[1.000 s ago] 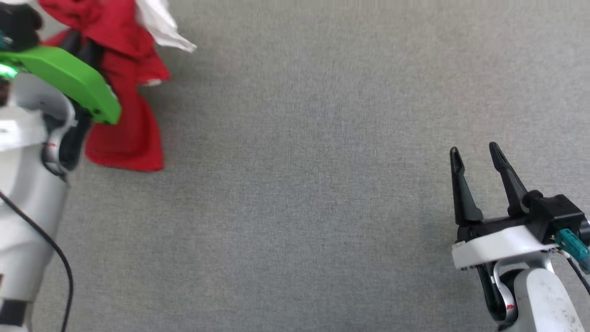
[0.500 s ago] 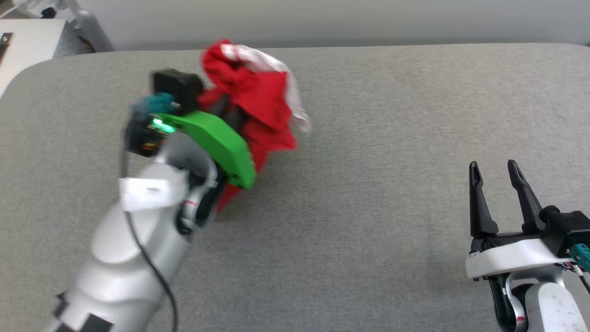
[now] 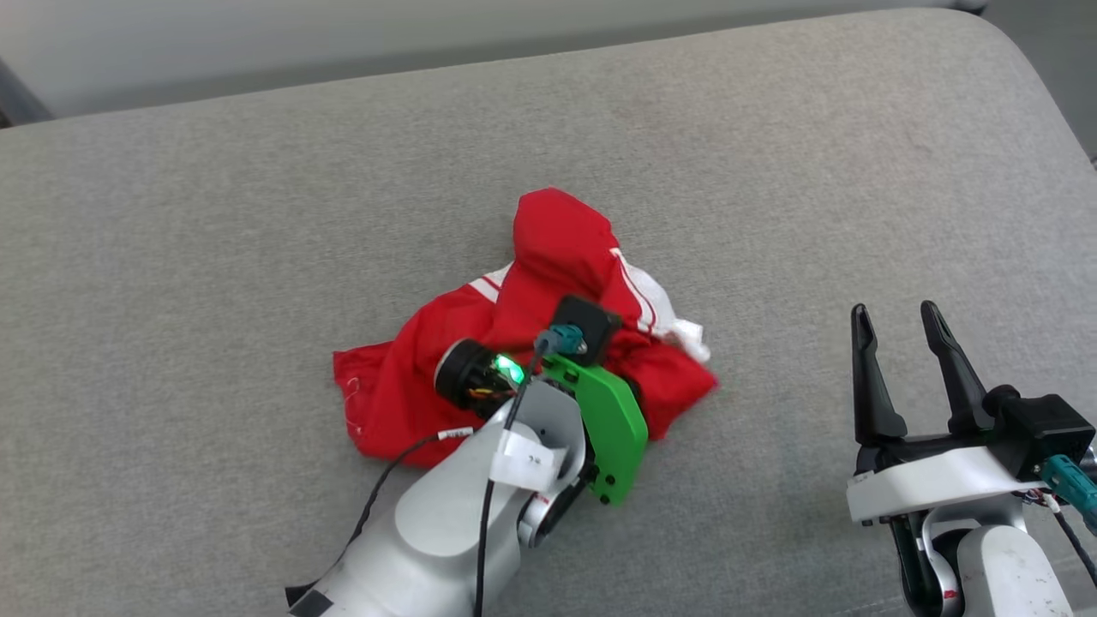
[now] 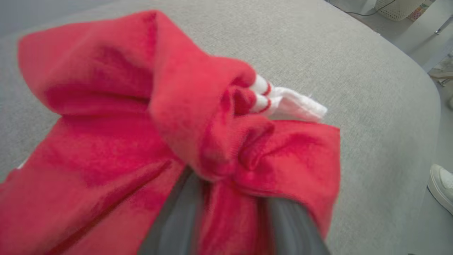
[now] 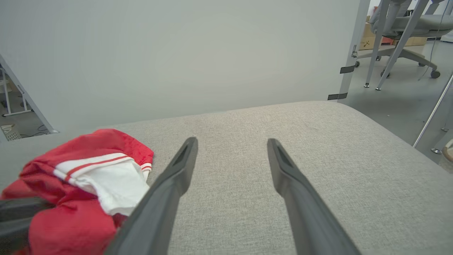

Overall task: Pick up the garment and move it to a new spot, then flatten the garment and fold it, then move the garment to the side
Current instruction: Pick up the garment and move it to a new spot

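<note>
The garment (image 3: 557, 248), red with a white sleeve and striped trim, lies crumpled in a heap near the middle of the grey padded surface (image 3: 257, 214). My left gripper (image 4: 230, 198) is dug into its right side from above. Two dark fingers (image 4: 177, 219) stand apart with red cloth bunched between them, and their tips are buried in the folds, so the grip is unclear. The arm's green plate (image 3: 613, 424) hangs over the heap's near edge. My right gripper (image 3: 896, 321) stands open and empty at the lower right, well clear of the garment (image 5: 78, 177).
The padded surface ends at a far edge by a pale wall (image 5: 177, 53) and rounds off at the right corner (image 3: 1028, 77). Chair legs (image 5: 389, 42) stand on the floor beyond it. A white shoe (image 4: 440, 184) shows off the right side.
The head camera has swung, so the picture has shifted. The garment, hanging bunched from my left gripper before, now rests on the surface with the gripper lowered into it. The right gripper stays open.
</note>
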Tool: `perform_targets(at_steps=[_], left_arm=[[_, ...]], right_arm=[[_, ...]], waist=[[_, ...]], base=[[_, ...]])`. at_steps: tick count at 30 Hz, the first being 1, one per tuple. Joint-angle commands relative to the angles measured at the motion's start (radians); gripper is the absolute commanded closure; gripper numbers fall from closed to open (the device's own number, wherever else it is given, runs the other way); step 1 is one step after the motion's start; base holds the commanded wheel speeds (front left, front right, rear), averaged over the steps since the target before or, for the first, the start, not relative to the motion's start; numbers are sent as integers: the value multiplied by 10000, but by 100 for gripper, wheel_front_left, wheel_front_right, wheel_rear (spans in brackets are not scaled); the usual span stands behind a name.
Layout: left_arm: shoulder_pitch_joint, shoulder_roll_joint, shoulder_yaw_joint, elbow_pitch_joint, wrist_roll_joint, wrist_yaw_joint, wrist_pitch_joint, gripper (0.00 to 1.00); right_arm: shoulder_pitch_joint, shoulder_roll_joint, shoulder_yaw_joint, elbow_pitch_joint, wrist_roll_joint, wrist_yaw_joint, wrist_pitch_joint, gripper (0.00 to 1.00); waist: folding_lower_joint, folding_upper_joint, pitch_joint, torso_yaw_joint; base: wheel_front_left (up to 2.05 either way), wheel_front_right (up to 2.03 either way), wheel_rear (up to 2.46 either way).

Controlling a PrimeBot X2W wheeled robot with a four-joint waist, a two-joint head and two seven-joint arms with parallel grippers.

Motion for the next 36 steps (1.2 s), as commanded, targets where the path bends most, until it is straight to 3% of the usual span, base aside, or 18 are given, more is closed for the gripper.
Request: perform_targets(at_steps=[1, 8, 16, 22, 30, 36], left_arm=[[155, -83, -149, 215, 65, -166, -96, 0], [245, -180, -375, 796, -258, -420, -620, 0], [269, -55, 114, 584, -829, -467, -1395, 0], [335, 902, 671, -187, -1000, -171, -1519, 0], [1275, 2415, 1793, -2080, -1164, 624, -2565, 0], [2477, 3008, 2168, -3491, -874, 925, -3044, 0]], right_arm=[[-106, 28, 21, 78, 88, -9, -95, 0], [29, 30, 19, 296, 44, -9, -147, 0], [413, 30, -189, 341, -177, -9, -96, 0], [713, 31, -355, 173, -252, -9, 78, 0], [1033, 31, -468, -13, -193, -9, 181, 0], [1190, 31, -528, -72, -135, -9, 188, 0]], waist=[[1, 0, 174, -229], [1, 0, -368, 185], [1, 0, -1433, 1113], [1, 0, -1875, 1703], [1, 0, -2124, 2133], [1, 0, -2167, 2282]], base=[[0, 0, 0], [0, 0, 0], [0, 0, 0], [0, 0, 0], [0, 0, 0], [0, 0, 0]])
